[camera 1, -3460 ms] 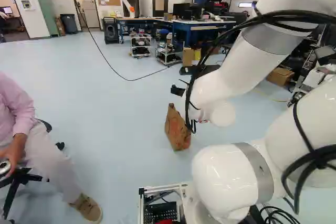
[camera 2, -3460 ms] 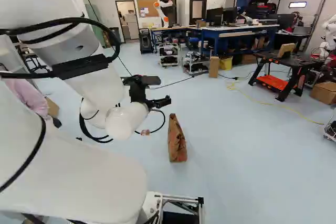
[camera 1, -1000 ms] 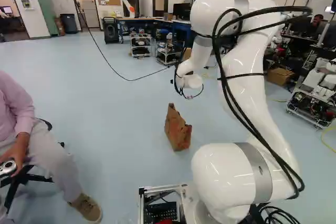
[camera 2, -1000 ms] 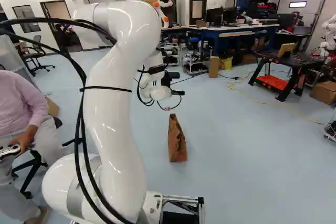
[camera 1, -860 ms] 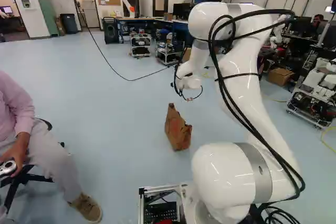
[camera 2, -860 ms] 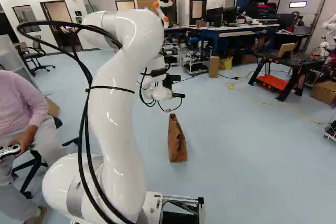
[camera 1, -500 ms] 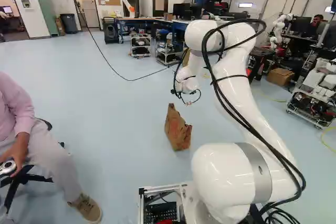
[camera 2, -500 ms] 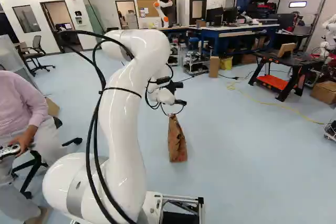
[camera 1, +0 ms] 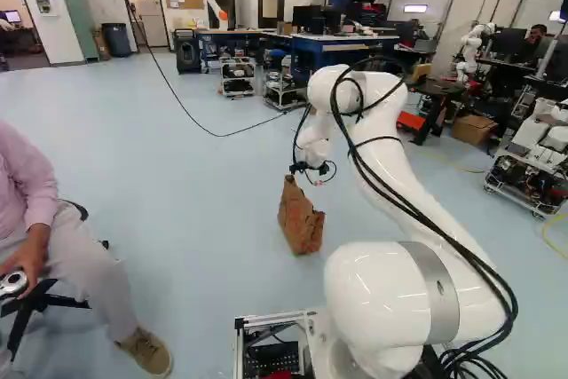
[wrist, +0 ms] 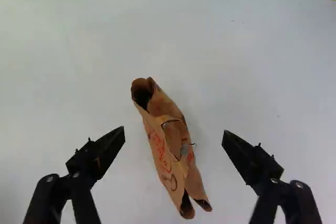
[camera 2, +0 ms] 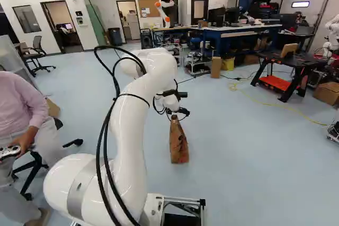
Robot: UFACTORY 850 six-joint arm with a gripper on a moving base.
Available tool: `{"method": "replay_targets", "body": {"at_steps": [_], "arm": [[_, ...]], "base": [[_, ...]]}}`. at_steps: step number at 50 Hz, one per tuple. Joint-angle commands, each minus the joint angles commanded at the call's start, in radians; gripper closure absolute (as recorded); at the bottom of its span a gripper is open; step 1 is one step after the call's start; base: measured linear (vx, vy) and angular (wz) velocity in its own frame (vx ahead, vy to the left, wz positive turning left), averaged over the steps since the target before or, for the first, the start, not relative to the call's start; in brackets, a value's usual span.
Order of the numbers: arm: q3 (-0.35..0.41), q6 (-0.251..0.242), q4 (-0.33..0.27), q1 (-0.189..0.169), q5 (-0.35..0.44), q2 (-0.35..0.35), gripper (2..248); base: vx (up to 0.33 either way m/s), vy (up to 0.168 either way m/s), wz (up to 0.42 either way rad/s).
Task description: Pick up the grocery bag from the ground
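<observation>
In the right base view my gripper (camera 2: 178,112) is at the top end of the brown paper grocery bag (camera 2: 178,144); whether they touch I cannot tell. The left base view shows the bag (camera 1: 301,221) upright on the pale blue floor (camera 1: 195,210), just below the wrist. Seen from the wrist, the gripper (wrist: 174,131) stands wide open, one finger to each side of the bag (wrist: 161,148). Bare floor shows between the bag and both fingers. The bag's top is crumpled and partly folded, with red print on one side.
Far ahead stand a blue workbench (camera 2: 220,36) and wheeled carts (camera 1: 237,77). A black table with an orange shelf (camera 2: 275,82) is off to the right. A yellow cable (camera 2: 280,108) crosses the floor. Another robot (camera 1: 470,52) stands beyond at the right.
My arm has swung round from close before the cameras and reached forward, then sunk lower, bringing the gripper down to the bag's top. Bag and base have stayed put.
</observation>
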Motion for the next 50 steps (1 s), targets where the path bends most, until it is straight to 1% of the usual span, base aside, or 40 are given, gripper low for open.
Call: {"method": "replay_targets", "body": {"at_steps": [14, 19, 28, 50], "arm": [[-0.169, 0.000, 0.000, -0.007, -0.124, -0.140, 3], [-0.228, 0.000, 0.000, -0.010, -0.154, -0.189, 3], [-0.326, 0.000, 0.000, -0.013, -0.168, -0.272, 3], [-0.566, 0.000, 0.000, -0.020, -0.170, -0.474, 3]], "base": [[0.000, 0.000, 0.000], [0.000, 0.000, 0.000], [0.000, 0.000, 0.000], [0.000, 0.000, 0.000]]}}
